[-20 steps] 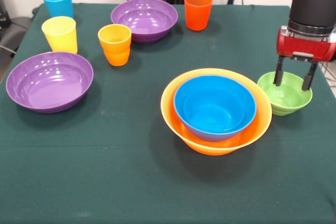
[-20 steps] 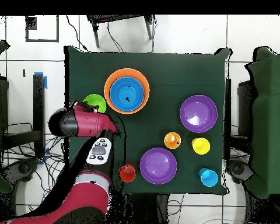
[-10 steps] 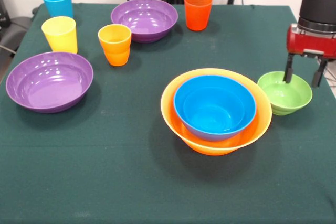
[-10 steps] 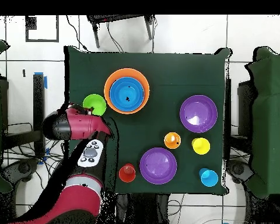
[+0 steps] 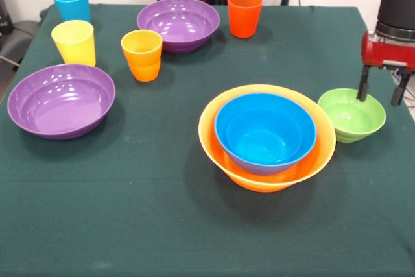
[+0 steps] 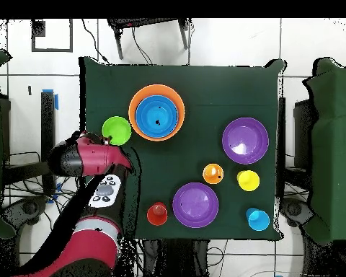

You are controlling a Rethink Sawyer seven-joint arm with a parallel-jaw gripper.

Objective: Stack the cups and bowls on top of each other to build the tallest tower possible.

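Fingers [image 5: 383, 93] hang spread apart, holding nothing, above green bowl's [image 5: 351, 115] far rim.

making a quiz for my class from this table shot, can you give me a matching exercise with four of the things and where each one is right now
Things:
1. deep blue bowl
2. green bowl
3. red-orange cup
4. gripper

Places, as the front view shows them:
A. just above the small bowl's far rim, jaws open
B. nested inside the large orange bowl
C. on the cloth just right of the tower, on its own
D. beside the far purple bowl, near the table's far edge

Pairs: 1-B, 2-C, 3-D, 4-A
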